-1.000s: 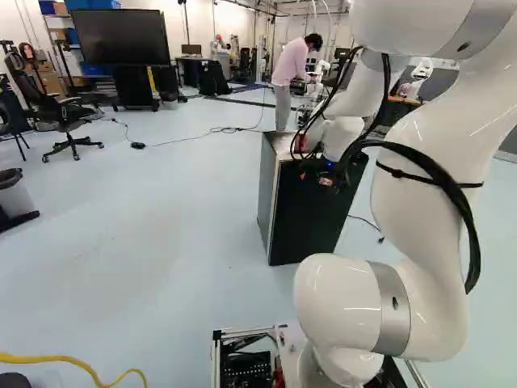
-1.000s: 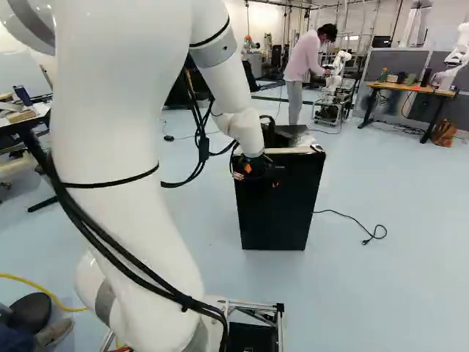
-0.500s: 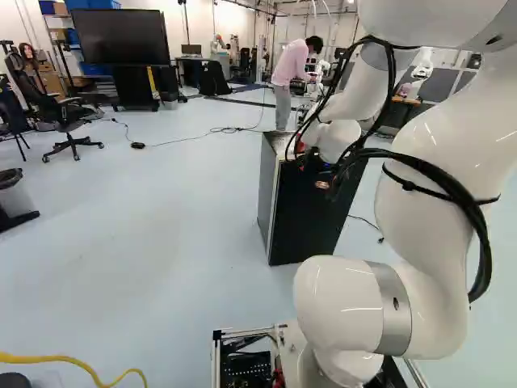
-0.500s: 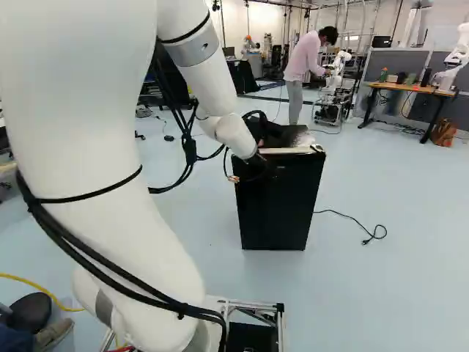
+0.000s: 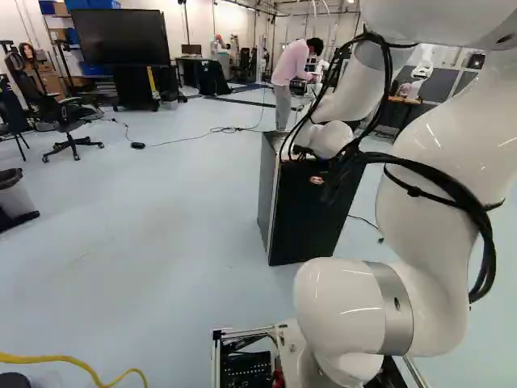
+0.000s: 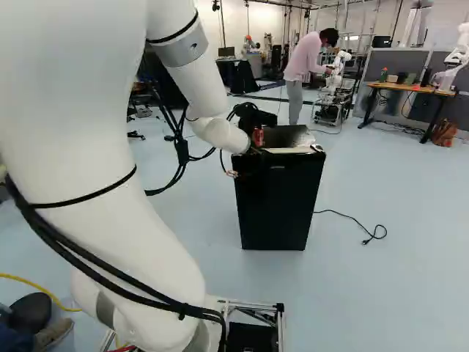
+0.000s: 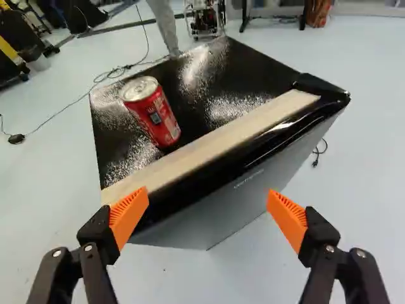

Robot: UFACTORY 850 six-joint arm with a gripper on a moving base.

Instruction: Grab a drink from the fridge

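Angling down toward the fridge (image 6: 278, 209), the arm (image 6: 80, 147) holds its fingers (image 7: 129, 215) spread and empty near the front edge; a red can (image 7: 153, 114) stands on top.

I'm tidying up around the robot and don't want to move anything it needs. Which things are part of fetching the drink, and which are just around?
Part of the job:
- red can, standing on the fridge
- black fridge
- open fingers

Just around:
- yellow cable
- office chair
- large screen
- brown bag
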